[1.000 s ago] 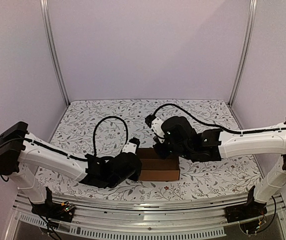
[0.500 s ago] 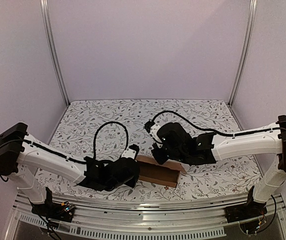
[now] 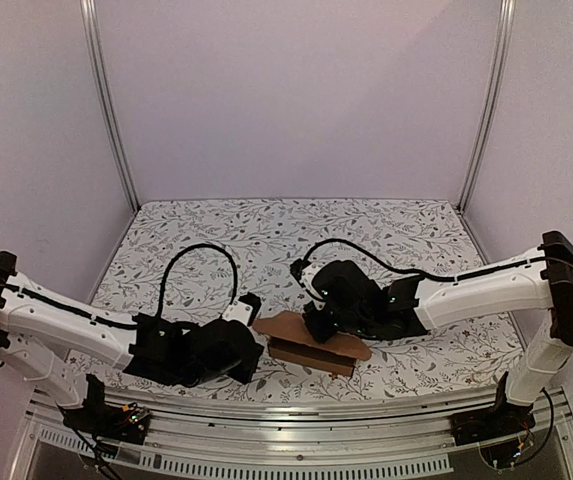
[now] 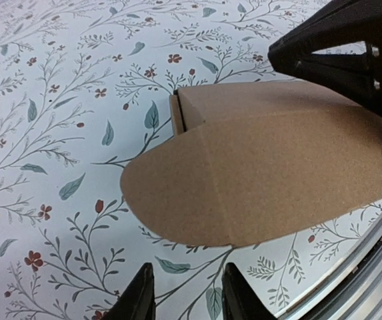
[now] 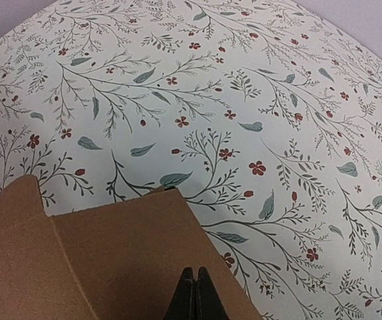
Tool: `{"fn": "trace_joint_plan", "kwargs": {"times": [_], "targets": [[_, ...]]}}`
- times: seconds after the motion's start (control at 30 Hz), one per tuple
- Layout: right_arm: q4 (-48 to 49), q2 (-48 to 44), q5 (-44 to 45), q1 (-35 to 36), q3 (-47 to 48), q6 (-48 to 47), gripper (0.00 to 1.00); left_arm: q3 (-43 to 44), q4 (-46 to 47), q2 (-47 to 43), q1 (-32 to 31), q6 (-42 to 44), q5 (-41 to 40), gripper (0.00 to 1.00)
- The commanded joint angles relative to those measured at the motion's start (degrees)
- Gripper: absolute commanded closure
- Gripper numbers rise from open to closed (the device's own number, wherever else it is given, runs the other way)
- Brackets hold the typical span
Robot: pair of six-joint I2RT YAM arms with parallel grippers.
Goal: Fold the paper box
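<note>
The lid of the paper box [image 4: 264, 173], open a second ago, is now folded down. The left gripper [image 4: 184, 297] has released and retreated toward 9 o'clock, part open and empty. The right gripper [image 5: 194, 293], fully closed with nothing between its fingers, rests on the lid. The box sits at 6 o'clock on the table [image 4: 57, 100]. You find no print on it.

What lies around me: a flowered tabletop in a pale booth.
My tabletop [image 3: 216, 230] wears a white cover printed with grey-green leaves, thin branches and small red flowers (clearest from my wrists). Plain walls [image 3: 296, 90] enclose it, metal posts [image 3: 106, 100] stand at the back corners, and a metal rail [image 3: 296, 410] edges the near side.
</note>
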Motion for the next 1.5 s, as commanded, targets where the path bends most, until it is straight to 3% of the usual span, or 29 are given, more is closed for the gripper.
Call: {"fn": "trace_joint_plan", "kwargs": {"times": [0.0, 0.3, 0.6, 0.93, 1.2, 1.47], "targets": [[1.81, 1.76, -2.05, -0.07, -2.15, 3.15, 1.0, -2.21, -4.98, -4.87, -1.15, -1.8, -0.32, 0.66], [2.73, 2.8, -0.53, 1.31, -4.45, 3.86, 1.0, -6.09, -9.15, -15.14, -1.19, -3.44, -3.38, 0.7], [2.89, 4.25, 1.56, 3.0, -5.77, 4.03, 1.0, -4.19, -8.02, -16.87, 0.35, 1.21, -5.78, 0.64], [1.78, -2.25, 3.23, 3.16, -7.57, 3.11, 1.0, -2.83, 4.44, -13.02, 11.2, 9.34, 10.19, 0.63], [-2.49, -10.9, 2.81, 3.18, -10.57, 3.99, 1.0, 2.63, 6.06, -5.21, 16.96, 13.92, 19.88, 0.62], [-8.47, -19.43, 2.66, 2.74, -15.21, 7.81, 0.86, 4.63, 7.9, 0.89, 21.08, 13.61, 30.81, 0.58]]}}
